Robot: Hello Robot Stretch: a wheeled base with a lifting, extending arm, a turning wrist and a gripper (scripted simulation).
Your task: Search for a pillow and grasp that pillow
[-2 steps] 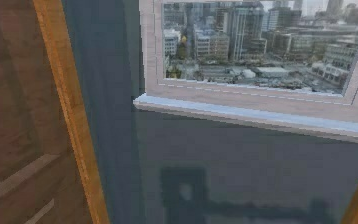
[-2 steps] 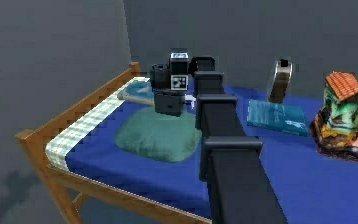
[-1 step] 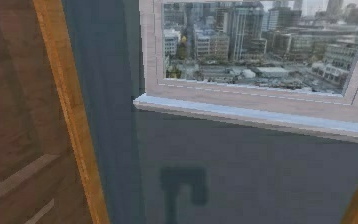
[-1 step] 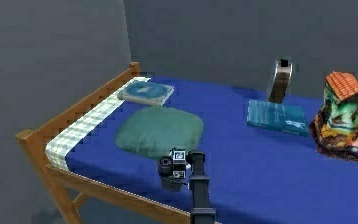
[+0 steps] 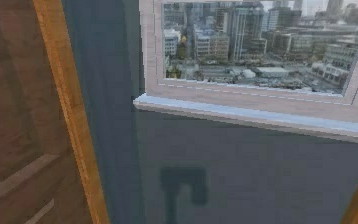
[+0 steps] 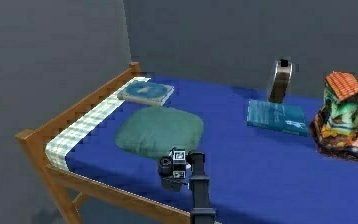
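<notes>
Green, plump and round-cornered: a pillow (image 6: pixel 160 131) lying flat on the blue sheet of the bed (image 6: pixel 237 165), toward the bed's checked end by the wooden rail (image 6: pixel 77 105), a little in from the bed's near edge. Beyond it, closer to the bed's corner at the wall, a flat teal book-like thing (image 6: pixel 147 93). Farther along the bed, a blue flat book (image 6: pixel 278 115), a dark upright object (image 6: pixel 280 80) on the bed's wall side, and an orange-topped multicoloured thing (image 6: pixel 342 112) at the bed's end farthest from the pillow. Across the bed's near edge, the dark arm (image 6: pixel 200 192), with the gripper (image 6: pixel 169 172) close by the pillow's near edge; whether over, beside or touching it, impossible to tell. Equally impossible to say whether holding anything, with the bedsheet right behind the fingers. Judging by looks: soft, light and yielding, likely to squash and sag in a grip rather than slip, and nothing fragile about it. Probably best taken at the near edge or a corner, where thin enough to gather, not at the fat middle. Ahead: a window (image 5: pixel 257 45) onto a city, a pale sill (image 5: pixel 247 112), a grey-blue wall (image 5: pixel 237 170) and wooden boards (image 5: pixel 22 130).
</notes>
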